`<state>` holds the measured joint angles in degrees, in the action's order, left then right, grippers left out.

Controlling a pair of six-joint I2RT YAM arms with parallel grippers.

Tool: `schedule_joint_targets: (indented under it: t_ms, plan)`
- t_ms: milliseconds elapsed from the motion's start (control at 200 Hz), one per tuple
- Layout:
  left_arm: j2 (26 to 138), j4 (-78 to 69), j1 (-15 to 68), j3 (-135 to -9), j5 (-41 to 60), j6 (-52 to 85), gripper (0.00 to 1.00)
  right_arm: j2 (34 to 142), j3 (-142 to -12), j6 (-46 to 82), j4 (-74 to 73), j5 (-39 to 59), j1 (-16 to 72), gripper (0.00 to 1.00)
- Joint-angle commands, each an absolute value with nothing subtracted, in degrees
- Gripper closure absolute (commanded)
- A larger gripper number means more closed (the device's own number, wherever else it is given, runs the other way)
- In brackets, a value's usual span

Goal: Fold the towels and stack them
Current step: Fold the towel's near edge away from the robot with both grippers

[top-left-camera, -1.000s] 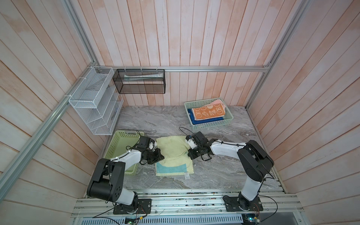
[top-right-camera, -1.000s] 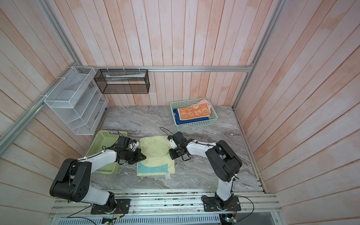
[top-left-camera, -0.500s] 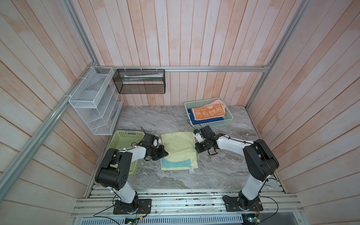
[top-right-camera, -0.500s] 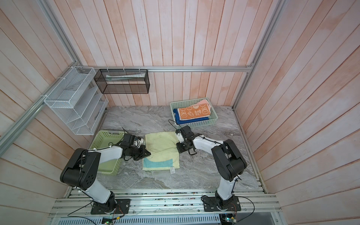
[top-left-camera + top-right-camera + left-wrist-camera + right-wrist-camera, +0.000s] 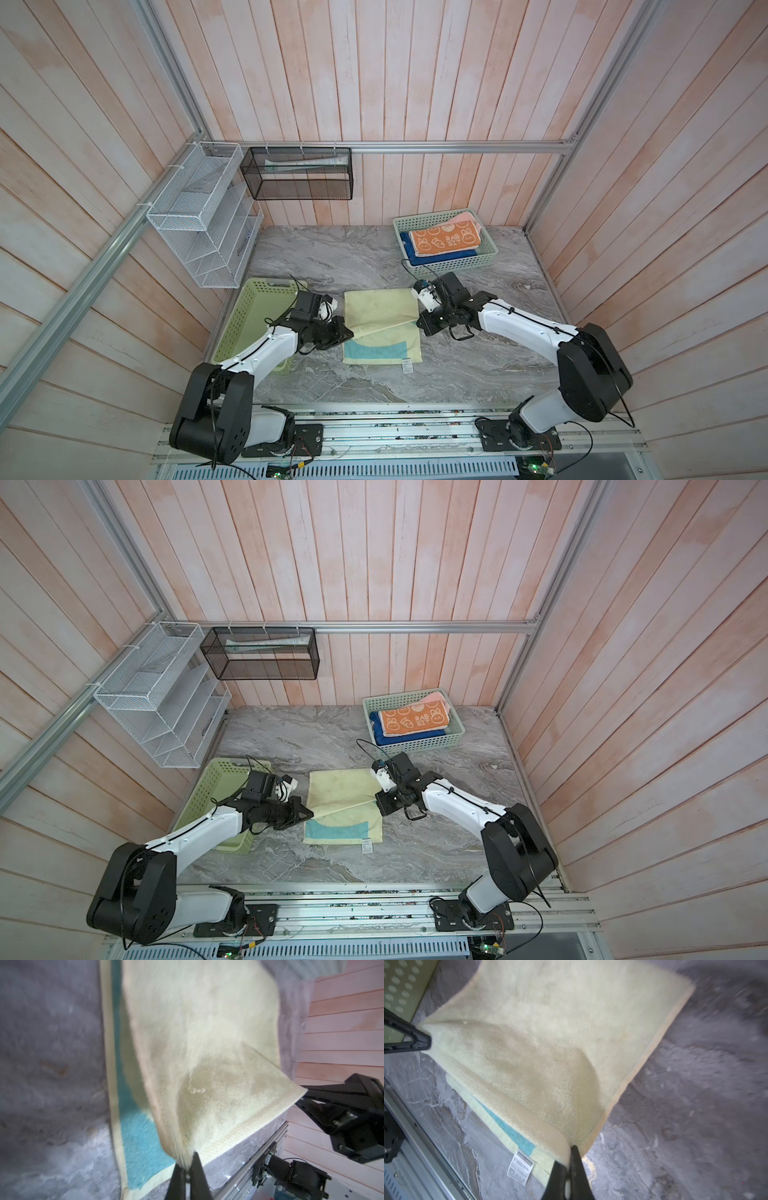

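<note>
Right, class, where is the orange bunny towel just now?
In both top views the orange bunny towel lies on the blue towel inside the pale green basket, at the back right corner of the table.

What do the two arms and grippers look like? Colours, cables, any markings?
Both match: left arm and right arm have white link shells, bulky black joint housings and black base plates on the aluminium rail. The left gripper and right gripper are black, with thin tapered black fingers. Each wrist has a small white camera block. Thin black cables loop loose. No readable markings.
</note>
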<state>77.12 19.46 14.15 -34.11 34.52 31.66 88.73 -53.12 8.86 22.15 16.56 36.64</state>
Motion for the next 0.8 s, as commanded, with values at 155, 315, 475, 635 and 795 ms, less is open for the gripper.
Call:
schedule_joint_targets:
  t_ms: [155,315,475,635,795]
  plan:
    - [79.48,17.56,13.97,-31.26,34.66,31.87,1.00,90.78,-49.55,13.15,19.79,17.21,37.26,1.00]
    - [76.51,22.52,13.84,-34.51,33.67,30.85,1.00,86.81,-51.45,12.53,25.14,15.16,37.36,1.00]
    - [71.76,28.90,13.85,-37.90,32.68,30.51,1.00,81.35,-52.83,14.15,30.22,14.08,38.96,1.00]
    - [69.03,30.09,13.58,-35.33,32.83,31.13,1.00,77.96,-47.60,16.82,26.38,17.35,41.48,1.00]
    - [71.34,28.81,13.60,-32.59,33.50,32.97,1.00,81.09,-42.46,18.63,22.82,21.22,42.89,1.00]
